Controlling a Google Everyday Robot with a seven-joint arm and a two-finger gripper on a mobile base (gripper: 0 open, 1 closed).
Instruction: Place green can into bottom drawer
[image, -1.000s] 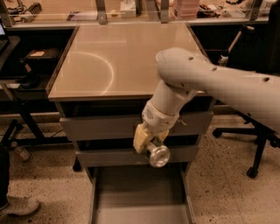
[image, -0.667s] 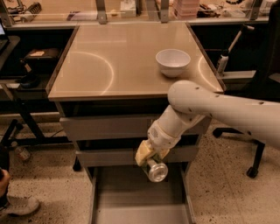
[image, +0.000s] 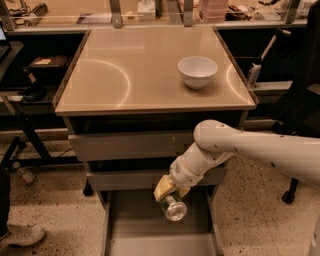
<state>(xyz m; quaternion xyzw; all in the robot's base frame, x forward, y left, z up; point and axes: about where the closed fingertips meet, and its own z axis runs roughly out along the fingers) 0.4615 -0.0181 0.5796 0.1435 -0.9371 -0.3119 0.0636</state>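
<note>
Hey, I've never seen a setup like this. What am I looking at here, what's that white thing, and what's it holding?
It is a robot's white jointed arm, reaching in from the right. The single camera view looks down at a cabinet of grey metal drawers from in front. At the arm's tip, the two-finger gripper holds a small cylindrical drink can, shiny silver end towards us, over the pulled-out grey bottom drawer. A round white bowl sits on the tan tabletop.

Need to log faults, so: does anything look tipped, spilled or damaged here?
Nothing stands out. The gripper holds the green can tilted, silver end toward the camera, above the open bottom drawer. The white bowl sits upright on the tabletop; no spill shows.
</note>
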